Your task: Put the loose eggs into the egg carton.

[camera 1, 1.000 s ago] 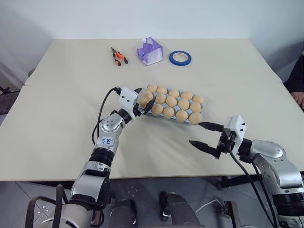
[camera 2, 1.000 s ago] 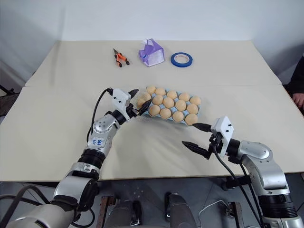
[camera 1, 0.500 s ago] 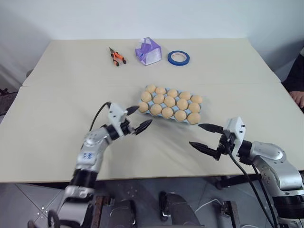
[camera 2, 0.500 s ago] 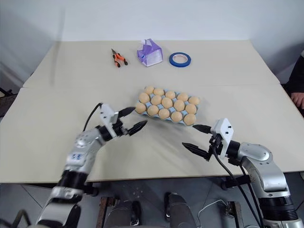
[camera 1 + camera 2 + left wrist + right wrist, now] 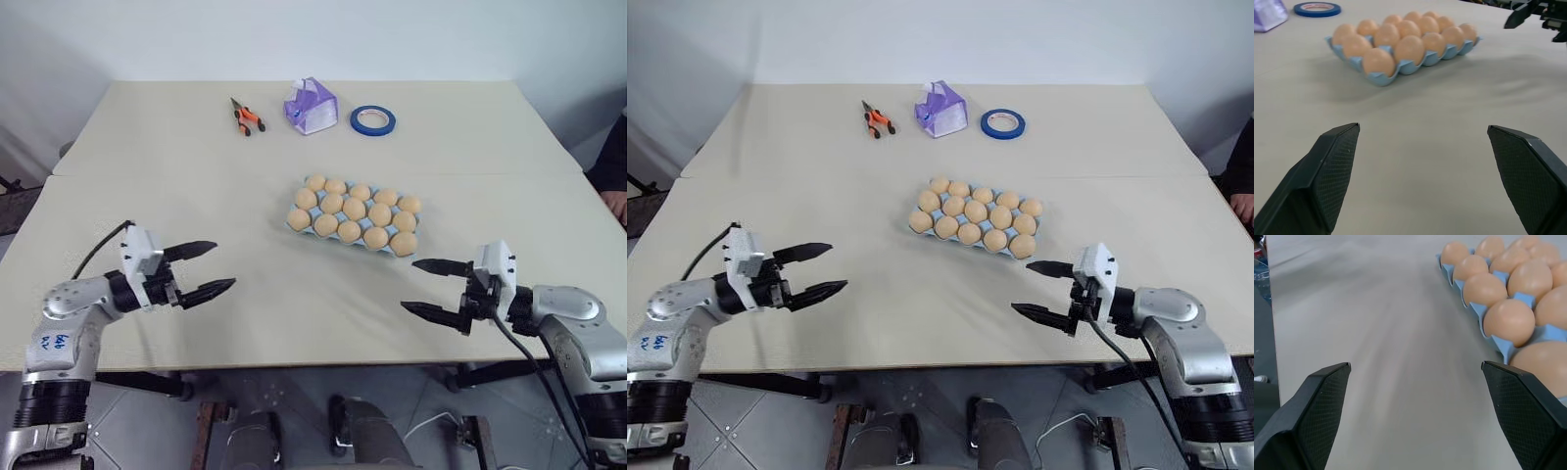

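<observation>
Step in hand: by my reading the filling is done; the egg carton point(image 5: 351, 223) looks full, with an egg point(image 5: 404, 243) in each cup I can see, and I find none lying loose on the table point(image 5: 147, 186). What is left is to park the arms without disturbing anything.
How to do it well: keep both arms low and wide of the tray, so that no finger catches its scalloped edge; before calling it finished, check the table for a stray egg.
Carton place: centre of the head views, a little right of the middle, lying at a slant.
Left gripper point(image 5: 203, 266): lower left of the frame, well apart from the carton, spread wide and empty, its fingers over bare table and touching nothing.
Right gripper point(image 5: 431, 288): lower right of the frame, near the carton's closest corner but apart from it, likewise spread wide, holding nothing.
Other things: orange-handled pliers point(image 5: 245, 116), a purple tissue packet point(image 5: 310, 106) and a roll of blue tape point(image 5: 372, 119) stand in a row along the upper part of the frame, far from both arms.
</observation>
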